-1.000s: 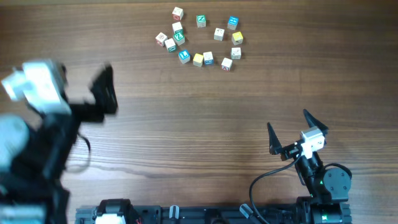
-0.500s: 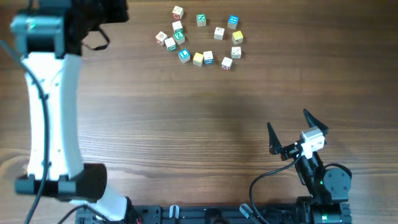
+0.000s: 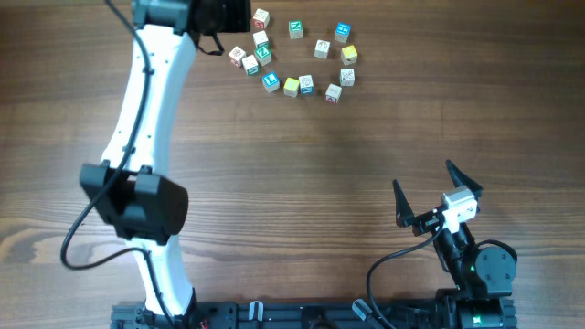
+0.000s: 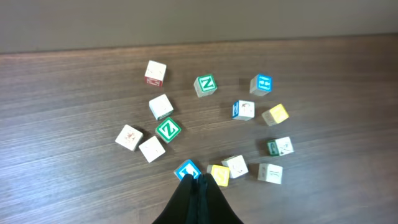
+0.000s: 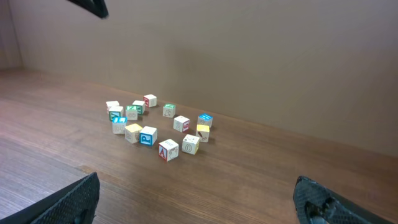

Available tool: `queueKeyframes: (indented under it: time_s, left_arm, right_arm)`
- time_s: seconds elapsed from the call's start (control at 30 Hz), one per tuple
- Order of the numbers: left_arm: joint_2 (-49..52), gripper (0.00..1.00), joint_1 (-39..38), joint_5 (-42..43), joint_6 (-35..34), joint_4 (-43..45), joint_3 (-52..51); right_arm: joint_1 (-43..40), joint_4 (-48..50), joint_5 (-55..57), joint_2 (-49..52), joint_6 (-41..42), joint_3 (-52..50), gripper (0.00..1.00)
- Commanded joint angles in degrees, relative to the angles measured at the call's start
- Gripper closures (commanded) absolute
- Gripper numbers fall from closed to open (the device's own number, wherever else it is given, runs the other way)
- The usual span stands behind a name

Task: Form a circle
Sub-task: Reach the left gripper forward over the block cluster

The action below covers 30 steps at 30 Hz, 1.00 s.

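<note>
Several small letter cubes lie in a loose, uneven ring [image 3: 297, 57] at the back of the table; no tight circle shows. Among them are a blue-faced cube [image 4: 188, 168], a yellow cube [image 4: 219, 175] and a green Z cube [image 4: 167, 130]. My left gripper [image 3: 242, 14] is raised at the ring's back-left edge. In the left wrist view it [image 4: 194, 178] is shut with nothing in it, its tips just in front of the blue-faced cube. My right gripper [image 3: 428, 187] stands open and empty near the front right, far from the cubes [image 5: 155, 127].
The left arm's white links [image 3: 146, 110] stretch from the front edge across the left half of the wooden table [image 3: 302, 174]. A plain wall [image 5: 249, 50] rises behind the cubes.
The left arm swung from the table's left side up to the back, beside the cubes, and its jaws closed. The right arm and the cubes have not moved.
</note>
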Motion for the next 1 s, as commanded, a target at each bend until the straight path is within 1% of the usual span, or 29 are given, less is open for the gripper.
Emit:
queueKeyframes:
  time_s: [0.0,0.07,0.13,0.23,0.37,0.4,0.43,0.67,0.97]
  left_arm:
    - [3.65,0.96,-1.57,-7.41,0.48,1.64,1.27]
    - [5.6,0.94,-1.79,-9.42,0.48,2.78,1.25]
    - [7.28,0.91,-1.77,-9.38,0.46,3.43,1.2]
    - [10.97,0.9,-1.77,-9.4,0.48,4.33,1.2]
    - [14.95,0.72,-1.77,-9.38,0.46,5.7,1.2]
    - [15.39,0.04,-1.77,-9.38,0.46,6.4,1.2]
    - [15.45,0.0,-1.77,-9.35,0.46,6.95,1.2]
    - [16.13,0.0,-1.81,-9.35,0.46,8.81,1.2]
    - [19.82,0.0,-2.05,-9.33,0.44,10.03,1.01]
  right_arm:
    - [0.13,0.15,0.15,-0.42,-0.57,-0.07,0.0]
    - [0.13,0.15,0.15,-0.42,-0.57,-0.07,0.0]
    - [0.13,0.15,0.15,-0.42,-0.57,-0.07,0.0]
    - [0.13,0.15,0.15,-0.42,-0.57,-0.07,0.0]
    - [0.13,0.15,0.15,-0.42,-0.59,-0.07,0.0]
    - [0.13,0.15,0.15,-0.42,-0.57,-0.07,0.0]
    - [0.13,0.15,0.15,-0.42,-0.57,-0.07,0.0]
    - [0.13,0.15,0.15,-0.42,-0.57,-0.07,0.0]
    - [0.13,0.15,0.15,-0.42,-0.57,-0.07,0.0]
